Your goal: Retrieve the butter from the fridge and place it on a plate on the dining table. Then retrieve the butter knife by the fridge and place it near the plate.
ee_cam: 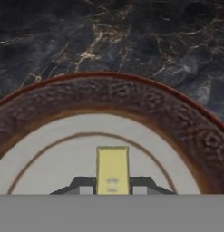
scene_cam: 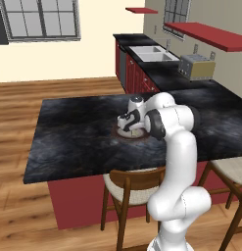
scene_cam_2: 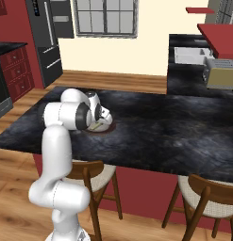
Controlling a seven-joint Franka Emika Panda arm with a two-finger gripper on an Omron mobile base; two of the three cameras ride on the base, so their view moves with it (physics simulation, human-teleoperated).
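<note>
The gripper [ee_cam: 112, 190] is clamped narrow on the butter [ee_cam: 112, 168], holding it low over the plate [ee_cam: 131, 97], which sits near the middle of the dining table [scene_cam: 73, 137]. In the right base view the fridge [scene_cam_2: 45, 33] stands at eleven o'clock.

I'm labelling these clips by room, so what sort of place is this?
A home kitchen, rendered. A sink and toaster sit on the counter, a tall dark fridge stands by red cabinets, and wooden stools line a stone-topped dining table.
</note>
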